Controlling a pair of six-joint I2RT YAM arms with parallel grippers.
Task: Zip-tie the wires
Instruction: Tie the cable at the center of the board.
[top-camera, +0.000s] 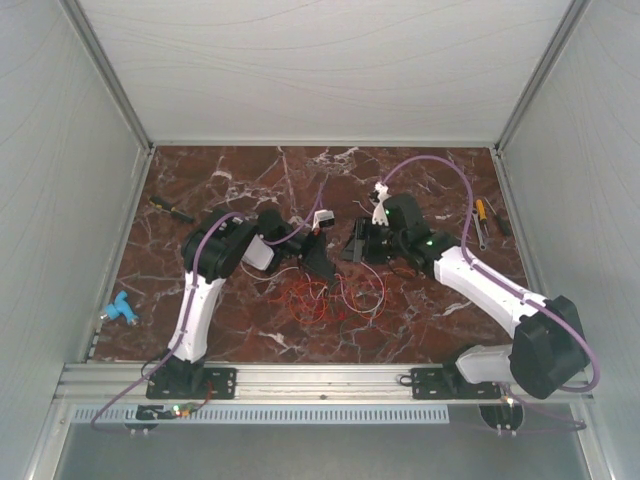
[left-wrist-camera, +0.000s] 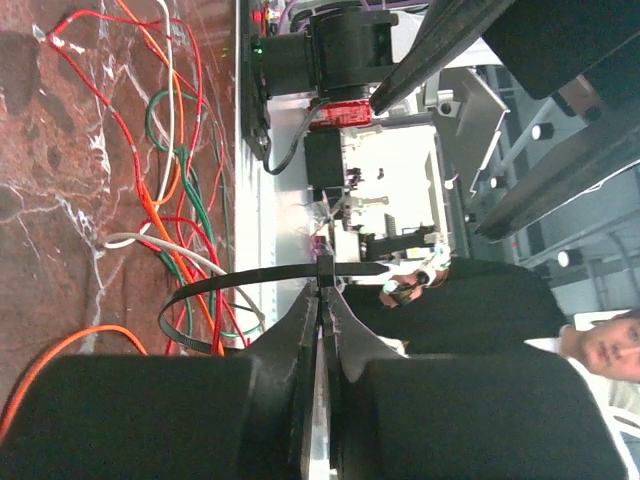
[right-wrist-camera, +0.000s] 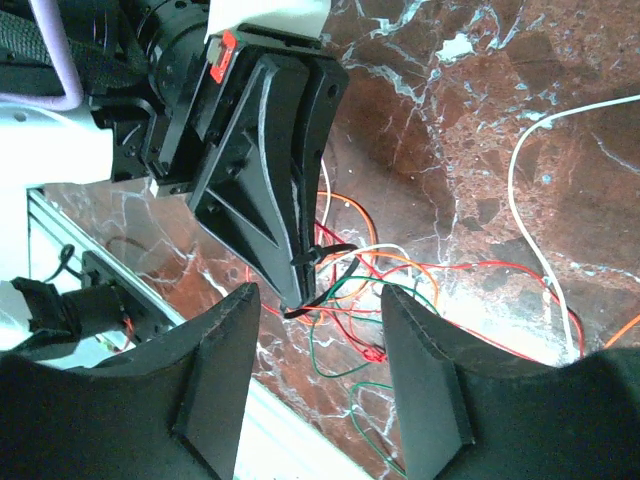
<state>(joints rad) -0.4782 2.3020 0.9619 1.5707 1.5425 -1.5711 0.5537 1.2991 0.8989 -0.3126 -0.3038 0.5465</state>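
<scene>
left gripper (left-wrist-camera: 322, 292) pinches zip tie (left-wrist-camera: 250, 277) near its head; loop seems round wires (left-wrist-camera: 160, 200). right gripper (right-wrist-camera: 320, 300) spread, empty. zip tie springy, slick: grab free tail. wires limp.

Overhead view: soft, even light from above. The pale enclosure walls are bright, and the dark marble worktop (top-camera: 430, 330) shows little glare and only faint shadows under the arms. Detail is coarse, so the wires (top-camera: 320, 298) blur into a tangle.

Left wrist view: the left pincer (left-wrist-camera: 322, 290) is a dark, unfocused mass. The zip tie (left-wrist-camera: 260, 272) reads crisp against a washed-out white background.

Right wrist view: the right pincer (right-wrist-camera: 320, 310) is shadowed and soft, while the marble veins are sharp.
</scene>
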